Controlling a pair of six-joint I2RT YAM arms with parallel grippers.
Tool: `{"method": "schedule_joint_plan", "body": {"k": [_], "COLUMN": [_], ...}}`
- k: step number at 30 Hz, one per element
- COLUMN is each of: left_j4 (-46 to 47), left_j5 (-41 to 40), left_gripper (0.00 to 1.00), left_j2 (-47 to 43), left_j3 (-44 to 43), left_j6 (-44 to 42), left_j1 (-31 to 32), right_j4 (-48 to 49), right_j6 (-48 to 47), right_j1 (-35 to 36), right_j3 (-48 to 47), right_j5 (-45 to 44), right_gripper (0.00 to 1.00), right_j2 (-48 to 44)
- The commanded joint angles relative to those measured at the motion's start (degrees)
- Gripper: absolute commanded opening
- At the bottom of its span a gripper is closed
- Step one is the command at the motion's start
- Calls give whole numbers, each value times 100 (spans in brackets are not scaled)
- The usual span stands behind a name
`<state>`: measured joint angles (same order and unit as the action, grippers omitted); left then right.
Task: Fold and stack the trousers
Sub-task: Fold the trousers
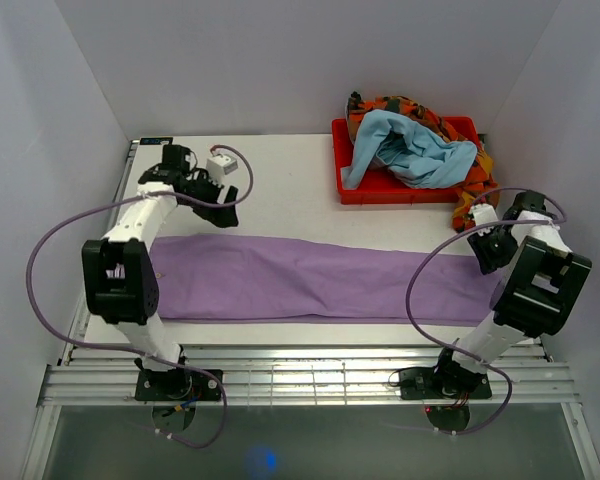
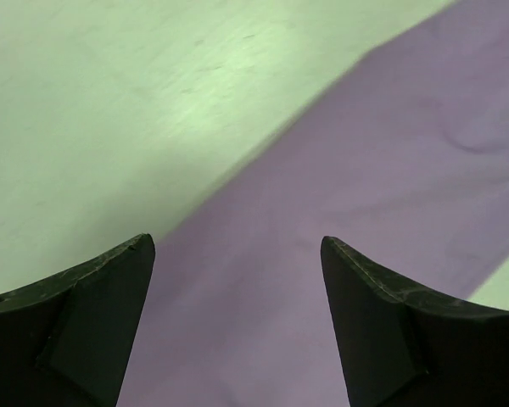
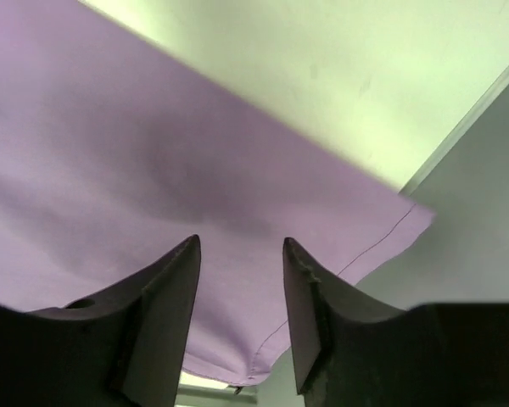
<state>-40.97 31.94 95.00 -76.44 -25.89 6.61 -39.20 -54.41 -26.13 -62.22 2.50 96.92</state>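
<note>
The left gripper (image 1: 223, 208) hovered released over the 10 o'clock edge of the trousers (image 1: 320, 280), spread full-length across the table (image 1: 280, 180), a red bin (image 1: 400, 196) of clothes at 1 o'clock. Its wrist view showed wide, empty jaws above lilac cloth. The right wrist view showed the right gripper (image 3: 242, 246) part-open, grasping nothing, over the hem corner; with leg already folded on leg, the other folds and stacking lay ahead.

Overhead view is bright and even, soft light from above, only faint shadows on the tabletop (image 1: 290, 190). Both wrist cams give it a greenish cast, there's a pale glare patch in the left one, and the trousers (image 2: 390, 212) edge looks smeary there.
</note>
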Motion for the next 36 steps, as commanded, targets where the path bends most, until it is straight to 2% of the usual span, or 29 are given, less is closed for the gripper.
{"method": "schedule_joint_plan", "body": {"k": [1,4,8,11,15,16,19,20,22,23,27,31,36], "left_j4": [-787,-1035,-1027,-1062,-1150,-1167,-1072,-1036,-861,-764,8,1167,2136], "left_j5": [479,638,796,884,1068,1121,1357,1428,1577,1604,1605,1455,859], "left_gripper": [90,88,84,79,66,56,37,26,12,0,0,0,0], "left_j2": [851,1527,2004,2110,2075,2023,1689,1593,1268,1145,319,-813,-1887], "left_j3": [-809,-1397,-1566,-1348,-926,-838,-460,-372,-126,-38,620,1752,3125], "left_j6": [-915,-1234,-1365,-1550,-1910,-1981,-2148,-2183,-2227,-2236,-2210,-2297,-3165], "left_j1": [-598,-635,-626,-626,-626,-626,-626,-626,-626,-626,-626,-591,-354], "right_j4": [-384,-825,-633,-343,288,377,719,886,1246,1544,1889,2153,2382], "right_j6": [-227,-79,920,1379,2091,2188,2487,2575,2847,2936,3130,3209,3367], "right_j1": [528,1258,2198,2901,3781,3912,4387,4589,4774,4984,5468,5829,6076], "right_j3": [-413,-493,-739,-1125,-1582,-1661,-1951,-1970,-1979,-1987,-2259,-2497,-2743], "right_j5": [1101,1708,2263,2676,3010,3054,3230,3248,3335,3336,3239,3151,3344], "right_gripper": [51,60,63,63,63,63,60,60,59,59,59,61,66], "right_j2": [-778,-1218,-1413,-1185,-545,-413,52,150,370,449,1028,1372,1732]}}
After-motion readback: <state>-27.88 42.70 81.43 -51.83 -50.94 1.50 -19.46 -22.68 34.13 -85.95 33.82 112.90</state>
